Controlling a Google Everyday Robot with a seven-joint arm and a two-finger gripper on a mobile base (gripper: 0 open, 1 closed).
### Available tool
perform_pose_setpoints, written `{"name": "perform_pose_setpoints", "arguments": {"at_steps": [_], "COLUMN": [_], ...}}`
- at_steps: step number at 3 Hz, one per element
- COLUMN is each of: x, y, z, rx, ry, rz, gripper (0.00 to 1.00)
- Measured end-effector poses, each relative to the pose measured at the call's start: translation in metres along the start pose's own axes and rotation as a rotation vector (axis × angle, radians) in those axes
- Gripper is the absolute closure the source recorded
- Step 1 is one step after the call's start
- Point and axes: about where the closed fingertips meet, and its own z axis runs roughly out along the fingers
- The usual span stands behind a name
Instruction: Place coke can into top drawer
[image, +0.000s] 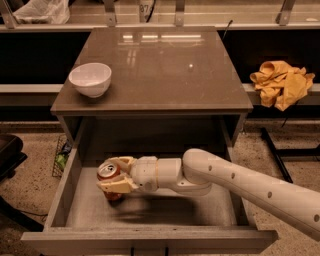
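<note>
Being released by the tool (112, 176): coke can (107, 170), low inside the top drawer (165, 214). Probably light, thin-walled, smooth, easily dented; best gripped mid-body. Stands nearly upright, long axis vertical, silver top above the tool, base just below.

Warm, dim indoor light falls from above. The glossy counter (165, 75) carries pale strip reflections along its far edge and one small bright spot. The recess under it is dark. The claw (111, 175), inside the top drawer (210, 212) toward its left, releases the coke can (106, 170). A soft shadow lies on the drawer floor below the arm (240, 182).
</note>
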Motion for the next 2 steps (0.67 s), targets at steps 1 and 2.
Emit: {"name": "perform_pose_setpoints", "arguments": {"at_steps": [1, 2], "x": [-0.0004, -0.0005], "y": [0.0010, 0.0010], "z": [0.0013, 0.0014], "rx": [-0.003, -0.003], "ry": [0.000, 0.000], "rz": [-0.001, -0.001], "gripper": [0.00, 0.00]}}
